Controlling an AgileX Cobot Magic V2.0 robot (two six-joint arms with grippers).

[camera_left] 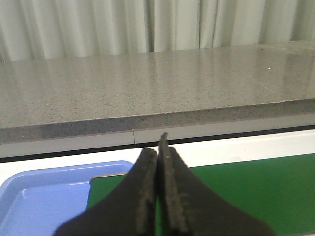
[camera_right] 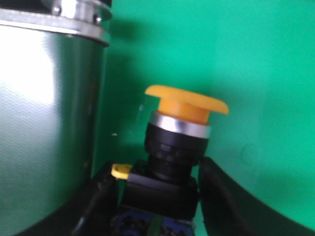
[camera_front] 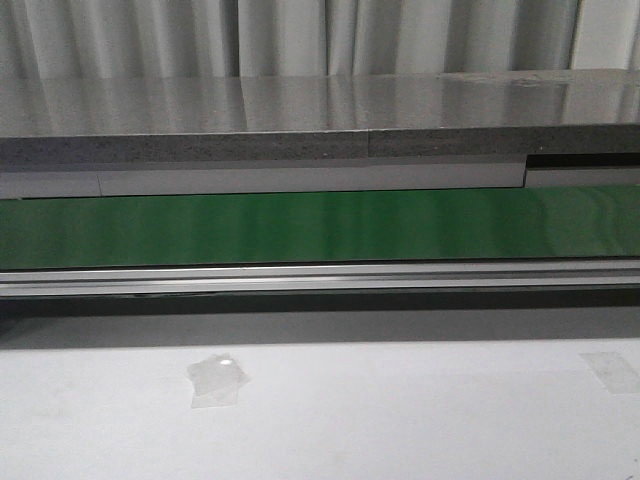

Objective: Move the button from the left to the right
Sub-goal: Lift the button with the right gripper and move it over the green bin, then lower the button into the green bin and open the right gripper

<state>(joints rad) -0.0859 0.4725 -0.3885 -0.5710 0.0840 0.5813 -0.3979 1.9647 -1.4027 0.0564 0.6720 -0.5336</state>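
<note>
The button (camera_right: 187,104) shows only in the right wrist view: a yellow-orange mushroom cap, a silver ring and a black blocky body with a small yellow tab and blue parts low down. My right gripper (camera_right: 158,173) has its dark fingers on both sides of the black body and is shut on it, over the green belt (camera_right: 256,59). My left gripper (camera_left: 160,150) is shut with nothing between its pads, above the end of the green belt (camera_left: 256,191). Neither gripper nor the button shows in the front view.
A shiny metal cylinder (camera_right: 44,123) stands close beside the button. A blue tray (camera_left: 34,196) lies at the belt's end under the left gripper. A grey stone counter (camera_front: 300,110) runs behind the green belt (camera_front: 320,225). A clear tape piece (camera_front: 215,380) lies on the white table.
</note>
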